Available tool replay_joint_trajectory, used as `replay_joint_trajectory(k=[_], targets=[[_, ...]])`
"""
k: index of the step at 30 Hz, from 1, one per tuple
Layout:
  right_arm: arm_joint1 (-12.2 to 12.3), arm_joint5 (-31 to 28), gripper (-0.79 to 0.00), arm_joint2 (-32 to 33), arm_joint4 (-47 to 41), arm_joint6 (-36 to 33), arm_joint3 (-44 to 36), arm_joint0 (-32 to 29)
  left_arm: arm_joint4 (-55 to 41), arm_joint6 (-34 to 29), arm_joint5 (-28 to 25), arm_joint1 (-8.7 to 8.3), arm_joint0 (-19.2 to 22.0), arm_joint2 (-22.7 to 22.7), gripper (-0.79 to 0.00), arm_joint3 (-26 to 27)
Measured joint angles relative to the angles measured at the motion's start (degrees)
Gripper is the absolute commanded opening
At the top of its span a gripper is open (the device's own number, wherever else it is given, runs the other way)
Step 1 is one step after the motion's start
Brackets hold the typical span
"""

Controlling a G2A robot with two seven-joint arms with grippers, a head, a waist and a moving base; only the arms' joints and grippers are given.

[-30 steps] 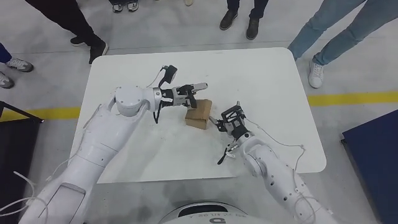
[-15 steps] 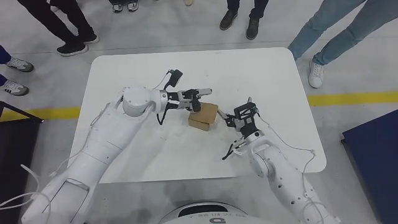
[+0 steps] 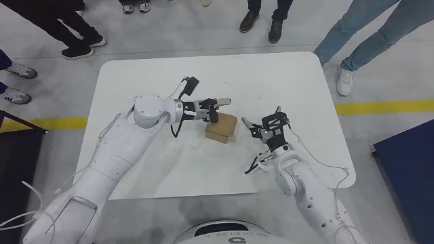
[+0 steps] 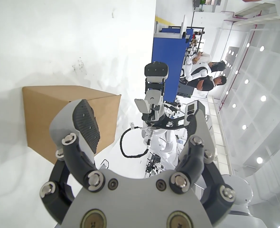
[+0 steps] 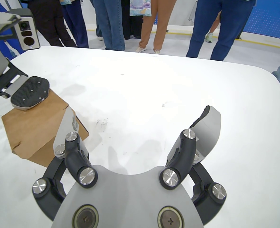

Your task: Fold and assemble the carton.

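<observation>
Left pincer (image 3: 215,107) stands spread wide and grips nothing. One of its pads (image 5: 29,94) lies flat on the top face of the carton (image 3: 222,129), near a corner and apparently pressing down, while its other finger hangs in open air off the box. Right pincer (image 5: 138,119) is likewise released, its jaws far apart and empty. The carton sits just beside one of its fingers rather than between them, and from above a narrow gap shows between the two. Between the pincers, the carton rests on the white worktop (image 3: 285,81) as a brown block. The face turned toward the right pincer carries a seam with a small notch, and I cannot tell whether that flap is fully tucked. The carton's top and the other sides that show are flat. My judgement is that the folding is largely done. What seems left is pressing the last flap home, checking that the box keeps its shape, and lifting the pad away.
</observation>
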State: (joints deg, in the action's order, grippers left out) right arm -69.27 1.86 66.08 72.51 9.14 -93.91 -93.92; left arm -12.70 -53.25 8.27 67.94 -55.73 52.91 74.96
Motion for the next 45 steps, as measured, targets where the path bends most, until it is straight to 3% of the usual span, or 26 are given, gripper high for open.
replay_joint_trajectory(k=[23, 45], targets=[[-1.1, -2.1, 0.000, -3.4, 1.5, -3.2, 4.3, 2.1, 0.5, 0.0, 0.4, 0.38, 0.4, -0.7, 0.000, 0.1], [-1.4, -2.6, 0.000, -2.8, 2.1, -4.1, 3.1, 1.9, -0.1, -0.6, -0.4, 0.87, 1.4, -1.0, 0.000, -1.1]])
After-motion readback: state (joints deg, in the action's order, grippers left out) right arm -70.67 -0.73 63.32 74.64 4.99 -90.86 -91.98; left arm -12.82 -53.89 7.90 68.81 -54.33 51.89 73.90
